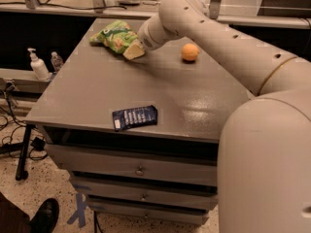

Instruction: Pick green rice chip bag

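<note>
- The green rice chip bag [114, 36] – crinkled, glossy plastic with pale chip pictures – lies at the far left corner of the matte grey cabinet top [92, 91].
- The gripper [133, 51], a pale wedge-shaped tip on the smooth cream arm [218, 38], sits at the bag's right edge; whether it is open or closed cannot be told.
- A round orange [190, 52] rests to the right, apart from the bag.
- A flat dark blue packet [134, 117] lies near the front edge.

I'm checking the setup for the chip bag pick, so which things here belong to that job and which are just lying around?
Part of the job: green rice chip bag; gripper, at the bag's edge nearest the orange.
Just lying about: orange; dark blue packet; pump bottle and small bottle off to the left.
</note>
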Controlling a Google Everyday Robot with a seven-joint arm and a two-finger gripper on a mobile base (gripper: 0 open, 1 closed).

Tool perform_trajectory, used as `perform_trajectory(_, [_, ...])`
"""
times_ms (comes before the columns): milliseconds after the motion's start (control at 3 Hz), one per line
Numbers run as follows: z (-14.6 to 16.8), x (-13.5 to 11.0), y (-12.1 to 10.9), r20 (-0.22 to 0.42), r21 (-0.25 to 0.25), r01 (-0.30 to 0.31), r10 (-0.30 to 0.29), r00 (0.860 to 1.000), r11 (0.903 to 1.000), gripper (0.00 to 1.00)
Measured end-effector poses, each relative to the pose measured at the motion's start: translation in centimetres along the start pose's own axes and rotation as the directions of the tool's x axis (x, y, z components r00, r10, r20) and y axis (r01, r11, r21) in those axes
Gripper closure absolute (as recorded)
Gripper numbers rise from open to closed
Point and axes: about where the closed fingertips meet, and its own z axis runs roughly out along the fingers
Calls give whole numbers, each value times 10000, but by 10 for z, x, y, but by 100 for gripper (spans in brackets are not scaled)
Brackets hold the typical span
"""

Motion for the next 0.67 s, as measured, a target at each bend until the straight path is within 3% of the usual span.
perform_trajectory(333, [-3,4,-1,-104,5,-197,197,9998,9998,62])
perform_trajectory(667, [-23,-16,-1,420,-52,-101,103,9991,9999,87])
